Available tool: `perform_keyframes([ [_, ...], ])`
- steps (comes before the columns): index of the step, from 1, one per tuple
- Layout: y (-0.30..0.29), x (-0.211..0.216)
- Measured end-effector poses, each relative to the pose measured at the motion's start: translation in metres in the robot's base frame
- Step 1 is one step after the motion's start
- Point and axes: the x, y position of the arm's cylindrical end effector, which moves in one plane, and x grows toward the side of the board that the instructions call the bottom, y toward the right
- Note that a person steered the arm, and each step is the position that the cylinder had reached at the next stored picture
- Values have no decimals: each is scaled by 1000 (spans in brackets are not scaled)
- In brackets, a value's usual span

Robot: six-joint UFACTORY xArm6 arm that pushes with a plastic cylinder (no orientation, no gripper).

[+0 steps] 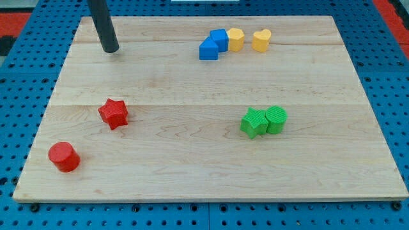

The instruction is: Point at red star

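Clearly no claw fitted, only my tip (pixel 110 49), well above red star (pixel 114 114); best approach straight down worktop (pixel 192 160), stopping short.

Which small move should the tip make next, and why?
Probably slide my tip toward the view's bottom, to the red star. The star lies almost straight below it, apart from it, and no block sits between them.

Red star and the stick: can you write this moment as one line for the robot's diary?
task: point at red star | my tip: view's top left, apart from red star | red cylinder: bottom left | touching star: no
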Motion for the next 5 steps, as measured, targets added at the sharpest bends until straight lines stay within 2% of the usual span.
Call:
perform_keyframes([
  [3,0,38],
  [5,0,115],
])
